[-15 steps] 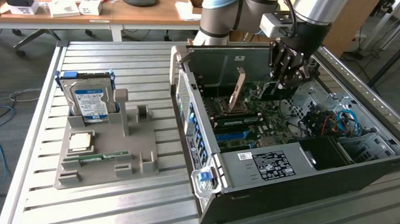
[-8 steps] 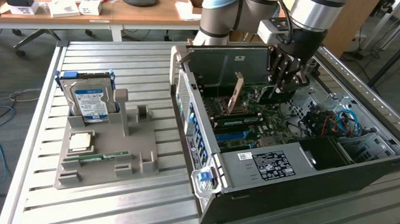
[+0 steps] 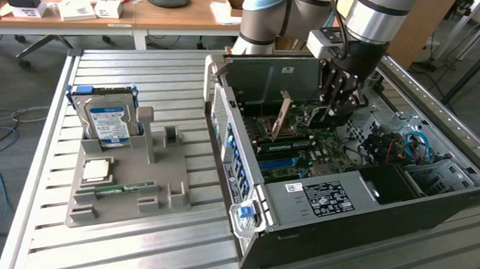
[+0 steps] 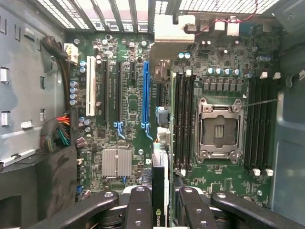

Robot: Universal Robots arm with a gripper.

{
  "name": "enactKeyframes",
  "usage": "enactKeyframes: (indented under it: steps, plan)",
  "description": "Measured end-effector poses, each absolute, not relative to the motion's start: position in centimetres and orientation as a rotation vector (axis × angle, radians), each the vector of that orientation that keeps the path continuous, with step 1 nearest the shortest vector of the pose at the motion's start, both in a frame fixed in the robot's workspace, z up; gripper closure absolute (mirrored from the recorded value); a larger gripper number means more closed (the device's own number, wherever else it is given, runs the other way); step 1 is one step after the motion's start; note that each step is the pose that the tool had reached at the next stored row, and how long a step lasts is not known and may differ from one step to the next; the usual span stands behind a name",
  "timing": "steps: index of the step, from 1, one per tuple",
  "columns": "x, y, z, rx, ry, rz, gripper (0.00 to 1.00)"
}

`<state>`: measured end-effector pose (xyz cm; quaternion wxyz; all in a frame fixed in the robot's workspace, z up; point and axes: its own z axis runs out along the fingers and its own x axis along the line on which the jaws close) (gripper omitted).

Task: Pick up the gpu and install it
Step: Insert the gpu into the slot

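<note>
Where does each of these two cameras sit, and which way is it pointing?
Exterior view: off the arm, raised above the slatted table, looking down at the open computer case; the arm and claw show, reaching inside.
Wrist view: on the arm's wrist, looking along the claw at the motherboard; its fingers show, gripping the gpu.
Shared: both see the claw and the motherboard inside the case.

The arm (image 3: 373, 16) hangs at the upper right of the exterior view. Its gripper (image 3: 339, 108) points down, fingers (image 4: 138, 207) clamping the gpu (image 4: 160, 191).
</note>
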<state>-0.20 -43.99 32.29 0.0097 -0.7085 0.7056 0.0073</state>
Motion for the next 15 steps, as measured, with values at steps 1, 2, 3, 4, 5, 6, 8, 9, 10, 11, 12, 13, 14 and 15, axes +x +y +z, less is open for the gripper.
enactKeyframes:
  steps: [1, 2, 3, 4, 5, 6, 8, 9, 10, 11, 12, 13, 14, 15]
  plan:
    - [-0.2, -44.0, 32.2, -2.212, 2.203, 0.023, 0.73]
    - [-0.2, -44.0, 32.1, -2.212, 2.203, 0.023, 0.73]
    - [-0.2, -44.0, 32.0, -2.212, 2.203, 0.023, 0.73]
    - [-0.2, -44.0, 32.0, -2.213, 2.203, 0.023, 0.73]
    - [-0.2, -44.0, 32.0, -2.213, 2.203, 0.022, 0.73]
    - [-0.2, -44.0, 32.0, -2.212, 2.203, 0.023, 0.73]
    - [-0.4, -44.0, 32.0, -2.212, 2.204, 0.023, 0.73]
    - [-0.6, -44.0, 32.0, -2.212, 2.204, 0.023, 0.73]
    - [-0.8, -44.0, 32.0, -2.211, 2.205, 0.023, 0.73]
    - [-1.0, -44.0, 32.0, -2.210, 2.206, 0.023, 0.73]
    - [-1.2, -44.0, 31.9, -2.208, 2.207, 0.023, 0.73]
    - [-1.5, -44.0, 31.9, -2.207, 2.208, 0.023, 0.73]
    - [-1.7, -44.0, 31.9, -2.206, 2.210, 0.023, 0.73]
    - [-1.9, -44.0, 31.9, -2.205, 2.211, 0.023, 0.73]
